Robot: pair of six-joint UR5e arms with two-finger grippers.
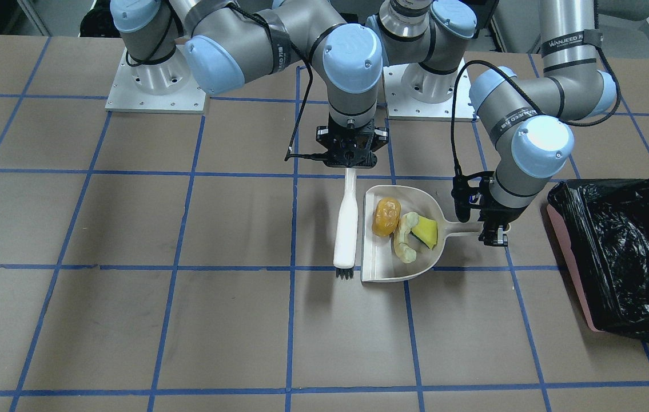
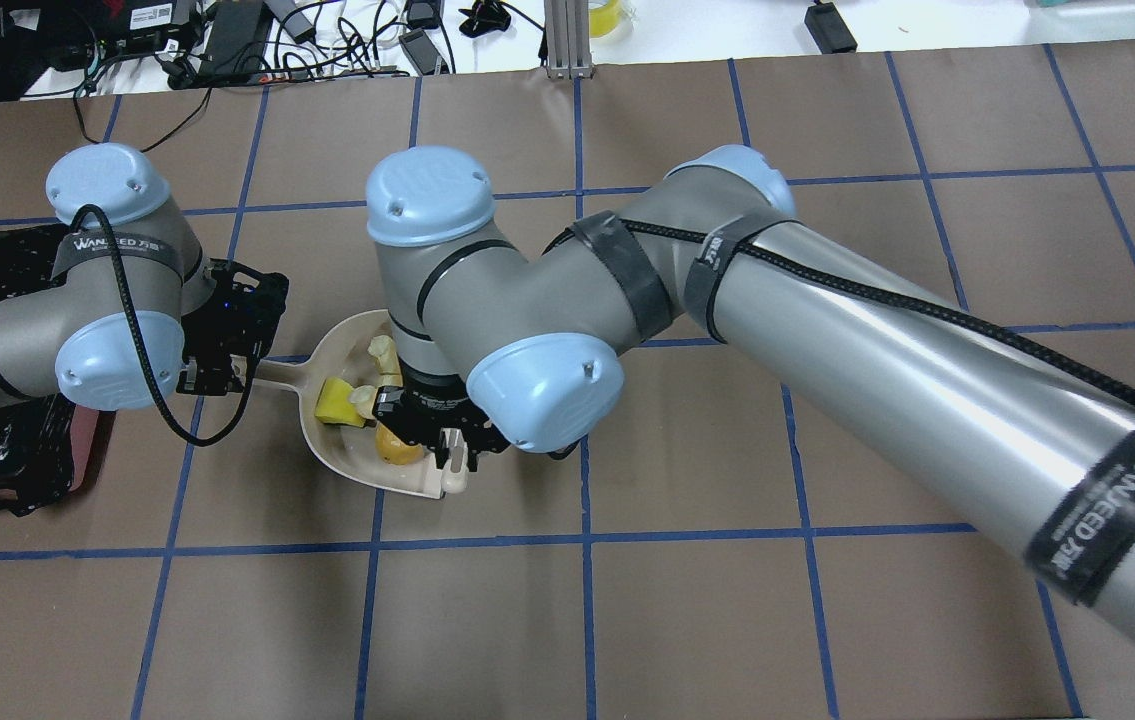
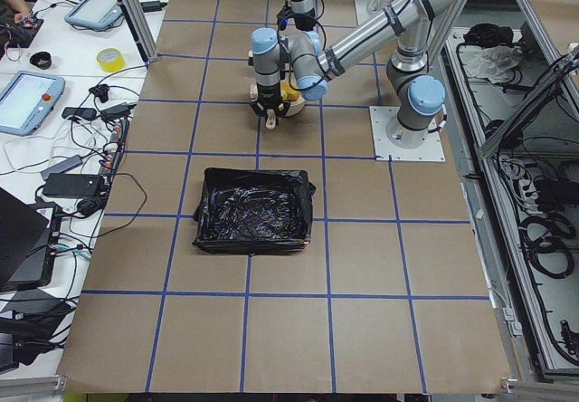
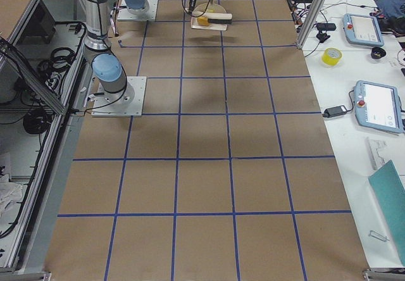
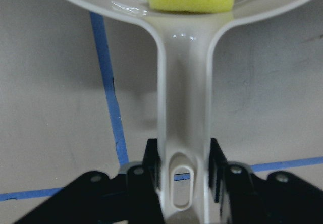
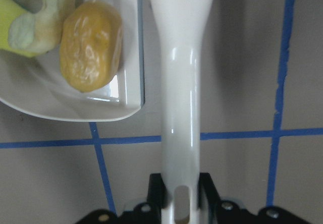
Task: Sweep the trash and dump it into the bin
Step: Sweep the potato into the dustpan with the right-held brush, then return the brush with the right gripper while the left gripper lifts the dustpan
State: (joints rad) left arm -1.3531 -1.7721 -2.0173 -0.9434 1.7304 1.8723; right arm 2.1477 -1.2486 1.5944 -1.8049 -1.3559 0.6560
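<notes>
— Sweeping looks finished: the trash (image 1: 386, 217) lies in the dustpan (image 1: 384, 260).
— The left gripper (image 5: 184, 166) clamps its handle and the right gripper (image 6: 180, 191) clamps the brush (image 1: 347, 217). Next comes a level carry to the bin (image 1: 627, 257), then tipping.

You had bright, even light from above on the table (image 1: 130, 217), and the shadows under both arms were soft and short. Glare ran along the metal tube of the right arm (image 2: 927, 390), flecked the crinkly bin liner (image 1: 627, 252) and streaked the brush handle (image 6: 180, 108). Your left wrist view was soft and washed out, and the dustpan handle (image 5: 182, 108) blurred towards its near end. The white benches in both side views were overexposed.
</notes>
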